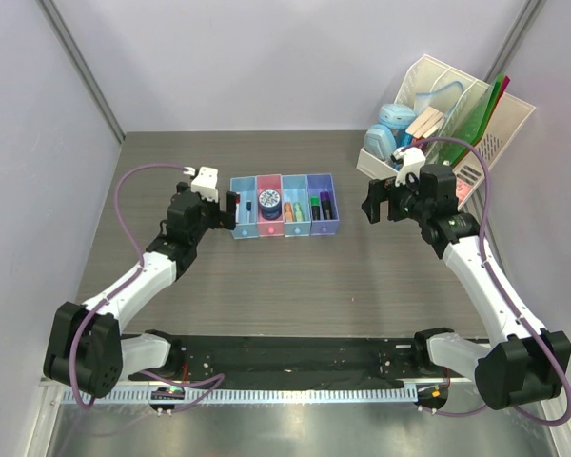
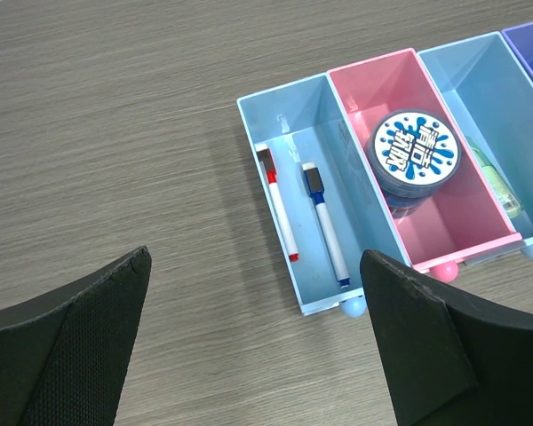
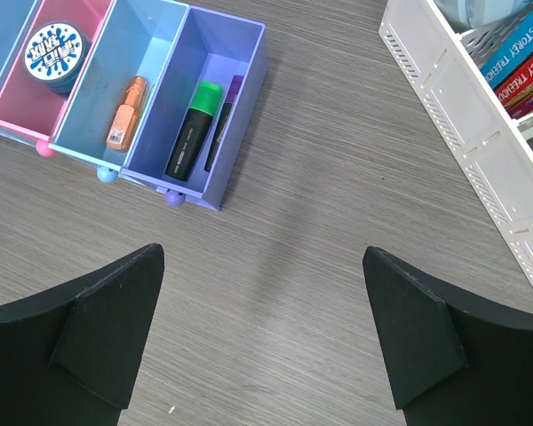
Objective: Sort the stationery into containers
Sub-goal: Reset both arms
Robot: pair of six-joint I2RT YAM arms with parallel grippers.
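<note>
The row of four joined trays (image 1: 271, 228) stands mid-table. In the left wrist view the left light blue tray (image 2: 284, 89) holds a red-capped marker (image 2: 280, 204) and a blue-capped marker (image 2: 325, 224). The pink tray (image 2: 373, 60) holds the round blue roll (image 2: 415, 153). In the right wrist view the second light blue tray (image 3: 151, 9) holds an orange highlighter (image 3: 126, 113). The purple tray (image 3: 244, 115) holds a green highlighter (image 3: 195, 130) and a purple one (image 3: 224, 120). My left gripper (image 1: 230, 207) (image 2: 255, 257) is open and empty left of the trays. My right gripper (image 1: 373, 202) (image 3: 263, 251) is open and empty to their right.
A large white slanted file rack (image 1: 476, 124) with books, folders and blue items stands at the back right, close behind my right arm; its perforated wall shows in the right wrist view (image 3: 462, 115). Grey walls enclose the table on the left, back and right.
</note>
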